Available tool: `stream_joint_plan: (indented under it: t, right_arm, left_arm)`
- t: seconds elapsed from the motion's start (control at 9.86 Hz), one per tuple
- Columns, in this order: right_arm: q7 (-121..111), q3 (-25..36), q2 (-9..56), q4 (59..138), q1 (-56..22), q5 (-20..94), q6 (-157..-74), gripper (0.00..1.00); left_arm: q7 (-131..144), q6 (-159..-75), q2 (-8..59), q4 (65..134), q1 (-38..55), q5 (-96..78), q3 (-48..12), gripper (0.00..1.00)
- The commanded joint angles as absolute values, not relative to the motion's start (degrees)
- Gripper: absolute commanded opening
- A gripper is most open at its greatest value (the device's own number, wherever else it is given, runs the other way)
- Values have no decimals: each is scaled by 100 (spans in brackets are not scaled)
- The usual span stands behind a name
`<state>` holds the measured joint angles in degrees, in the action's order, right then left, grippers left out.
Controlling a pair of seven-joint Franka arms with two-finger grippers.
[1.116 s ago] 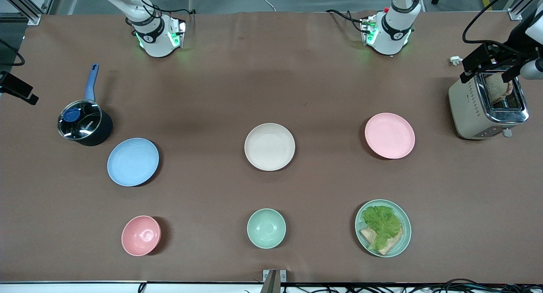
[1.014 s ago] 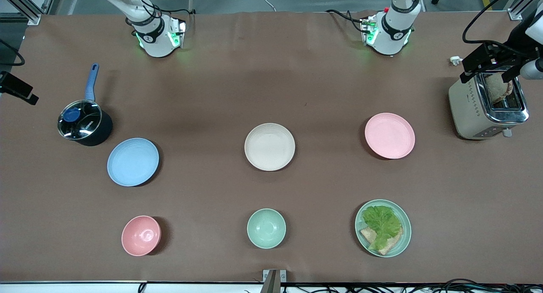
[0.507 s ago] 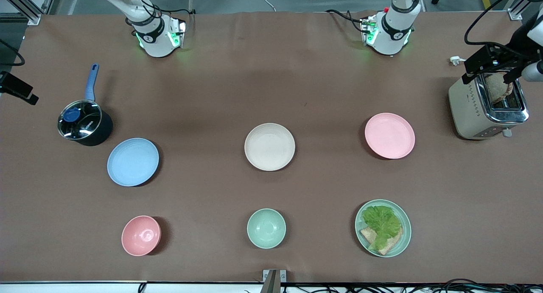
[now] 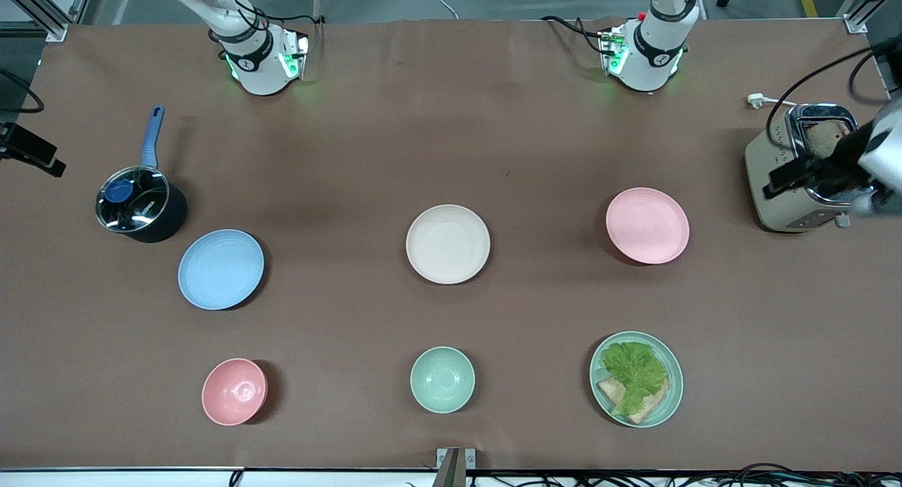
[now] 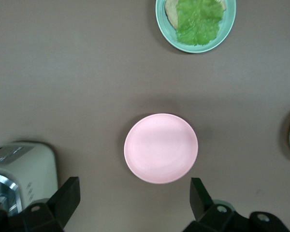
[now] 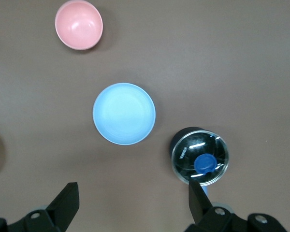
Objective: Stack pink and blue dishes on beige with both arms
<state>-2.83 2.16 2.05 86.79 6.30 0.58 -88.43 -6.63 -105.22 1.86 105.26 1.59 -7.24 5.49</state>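
Right now I see left gripper (image 5: 133,200) up high over toaster (image 4: 800,170) at left arm's end of table, fingers spread wide, holding nothing. Right gripper (image 6: 130,203) also up in air, fingers spread, empty. Pink plate (image 4: 647,225), beige plate (image 4: 448,244), blue plate (image 4: 221,268) lie well apart on table (image 4: 451,120), beige between other two. Nothing stacked yet. Lidded saucepan (image 4: 139,206) just beside blue plate.
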Motion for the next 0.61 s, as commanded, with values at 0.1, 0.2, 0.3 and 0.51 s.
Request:
stream_joint_plan:
  t: [0.1, 0.2, 0.3, 0.51]
  right_arm:
    - [-1570, 993, 894, 9464, 721, 1098, -9910, 100]
    - [-1826, 1011, 1192, 9770, 790, 1273, -10340, 100]
    - [-2159, 1028, 1395, 10174, 808, 1622, -10893, 100]
    - [-2862, 1020, 1791, 11017, 800, 1784, -12403, 100]
  left_arm:
    - [-1537, -11651, 911, 11608, 132, -1237, 624, 100]
    - [-1886, -12037, 1114, 11897, 123, -1387, 624, 100]
    - [-2420, -12502, 1290, 12222, 62, -1563, 624, 100]
    - [-2689, -13417, 1685, 12663, 26, -1749, 633, 98]
